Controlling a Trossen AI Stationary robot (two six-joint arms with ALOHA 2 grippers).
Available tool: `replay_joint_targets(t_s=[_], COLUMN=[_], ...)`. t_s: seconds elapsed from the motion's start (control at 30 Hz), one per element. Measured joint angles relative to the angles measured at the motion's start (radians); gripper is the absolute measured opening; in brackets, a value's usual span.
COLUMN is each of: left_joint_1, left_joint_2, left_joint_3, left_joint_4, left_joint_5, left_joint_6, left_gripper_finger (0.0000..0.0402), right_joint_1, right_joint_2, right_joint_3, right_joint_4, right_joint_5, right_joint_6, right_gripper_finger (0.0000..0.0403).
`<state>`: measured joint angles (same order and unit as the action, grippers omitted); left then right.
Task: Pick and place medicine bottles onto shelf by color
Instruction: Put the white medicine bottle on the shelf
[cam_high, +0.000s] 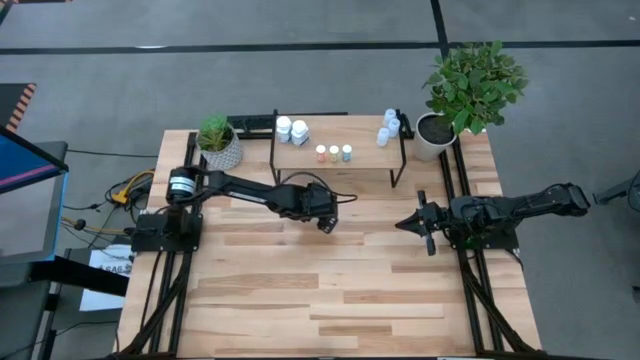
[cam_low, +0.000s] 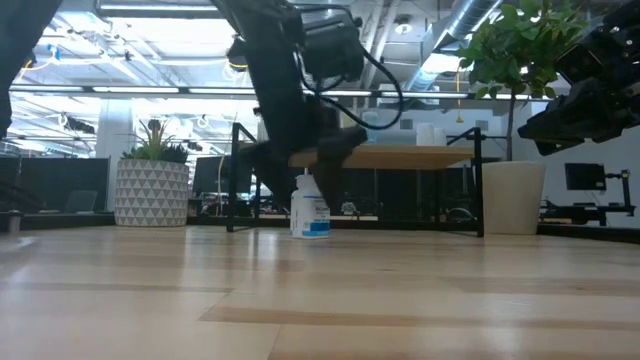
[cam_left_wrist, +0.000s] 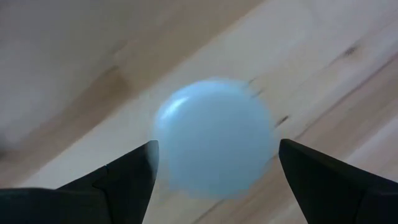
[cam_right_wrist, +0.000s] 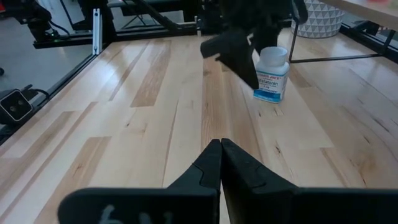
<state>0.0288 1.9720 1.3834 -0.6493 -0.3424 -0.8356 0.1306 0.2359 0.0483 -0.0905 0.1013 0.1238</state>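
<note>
My left end effector (cam_high: 325, 222) hangs over the middle of the worktop (cam_high: 330, 300), its fingers (cam_left_wrist: 124, 177) spread wide and holding nothing. Directly beneath it, seen between the two fingers in the left wrist view, stands one pale-blue-capped medicine bottle (cam_left_wrist: 214, 137), upright on the wood; the low view shows the same bottle (cam_low: 310, 212) with a white body and blue label, the fingers on either side of its top and apparently not touching it.

Beyond that end effector, toward the far edge of the worktop, sits the shelf (cam_high: 340, 150), a light-wood platform on thin black legs. On it I see two white bottles (cam_high: 291, 129) at its left end, three small bottles (cam_high: 334, 153) capped orange-red, yellow and blue in a row near the middle, and a cluster of pale-blue bottles (cam_high: 389, 127) at its right end.

My right end effector (cam_high: 424, 224) waits near the worktop's right side, well apart from the bottle, its fingers (cam_right_wrist: 214, 165) pressed together and empty.

The worktop is pale planked wood with darker boards mixed in. A small plant in a patterned white pot (cam_high: 218, 148) stands left of the shelf, and a larger leafy plant in a plain white pot (cam_high: 436, 135) stands right of it. Past the worktop I see grey carpet, an open office with ceiling lights, and desks with monitors.
</note>
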Motion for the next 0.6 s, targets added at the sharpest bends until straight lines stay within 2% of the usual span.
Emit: replay_joint_targets(t_s=[0.23, 0.6], left_joint_1=[0.000, 0.000], left_joint_2=[0.031, 0.030], left_joint_3=[0.003, 0.100], left_joint_4=[0.045, -0.014], left_joint_5=[0.014, -0.037], left_joint_6=[0.015, 0.073], left_gripper_finger=[0.0318, 0.0318], right_joint_1=[0.000, 0.000], right_joint_2=[0.000, 0.000], right_joint_3=[0.000, 0.000], right_joint_4=[0.000, 0.000], right_joint_5=[0.000, 0.000], right_joint_6=[0.000, 0.000], right_gripper_finger=[0.0033, 0.0033])
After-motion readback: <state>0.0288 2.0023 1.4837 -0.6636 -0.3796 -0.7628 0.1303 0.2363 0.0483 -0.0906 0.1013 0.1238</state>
